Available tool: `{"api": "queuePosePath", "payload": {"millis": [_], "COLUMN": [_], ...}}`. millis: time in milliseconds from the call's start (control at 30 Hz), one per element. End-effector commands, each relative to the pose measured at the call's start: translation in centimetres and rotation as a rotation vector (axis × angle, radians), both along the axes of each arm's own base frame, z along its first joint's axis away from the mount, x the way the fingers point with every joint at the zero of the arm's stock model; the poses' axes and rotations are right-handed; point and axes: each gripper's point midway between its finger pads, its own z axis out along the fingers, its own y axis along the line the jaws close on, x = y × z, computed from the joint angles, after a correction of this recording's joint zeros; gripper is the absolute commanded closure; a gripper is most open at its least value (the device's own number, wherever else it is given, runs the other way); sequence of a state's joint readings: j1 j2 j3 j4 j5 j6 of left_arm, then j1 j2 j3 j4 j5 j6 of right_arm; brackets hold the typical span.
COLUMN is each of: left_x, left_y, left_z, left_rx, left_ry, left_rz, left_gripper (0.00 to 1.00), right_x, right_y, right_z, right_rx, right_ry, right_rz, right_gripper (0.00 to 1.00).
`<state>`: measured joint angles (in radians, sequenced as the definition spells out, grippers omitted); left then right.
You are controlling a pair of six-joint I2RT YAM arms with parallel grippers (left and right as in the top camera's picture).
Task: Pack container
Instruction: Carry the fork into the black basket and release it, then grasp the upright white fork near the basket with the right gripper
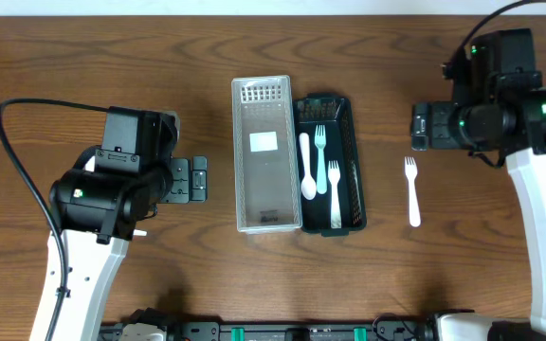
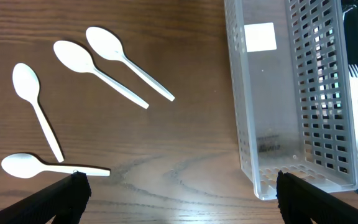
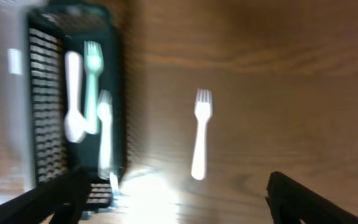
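Wooden table [image 1: 83,57] looks slick; I fear my right gripper [image 3: 176,186], spread wide and empty like the left gripper [image 2: 179,186], skidding that flat white fork [image 3: 200,133].

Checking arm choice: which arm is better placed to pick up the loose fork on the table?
Right. The fork lies near the open right gripper and shows in its wrist view; the left gripper is across the dark basket.
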<state>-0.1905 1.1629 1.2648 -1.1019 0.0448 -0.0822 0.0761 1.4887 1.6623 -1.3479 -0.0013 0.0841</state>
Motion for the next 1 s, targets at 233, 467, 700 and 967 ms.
{"api": "queuePosePath", "payload": {"millis": [233, 467, 700, 967], "left_x": [0.1, 0.1, 0.1, -0.2], "left_y": [0.3, 0.3, 0.3, 0.4], "left_z": [-0.5, -0.6, -0.6, -0.7], "left_rx": [0.013, 0.013, 0.013, 0.016], "left_ry": [0.024, 0.026, 0.027, 0.041], "left_rz": [0.014, 0.014, 0.014, 0.014], "left_gripper": [0.02, 0.02, 0.02, 0.02], "right_x": [-0.8, -2.0, -1.3, 0.1], "right_y": [-1.0, -0.8, -0.7, -0.7], "right_z": [-11.8, -19.4, -23.9, -26.4], "right_rx": [-0.052, -0.037, -0.026, -0.025], "right_ry": [0.208, 0.315, 0.4, 0.394], "right_rz": [0.065, 0.053, 0.033, 0.028], "right_gripper": [0.01, 0.01, 0.01, 0.01]}}
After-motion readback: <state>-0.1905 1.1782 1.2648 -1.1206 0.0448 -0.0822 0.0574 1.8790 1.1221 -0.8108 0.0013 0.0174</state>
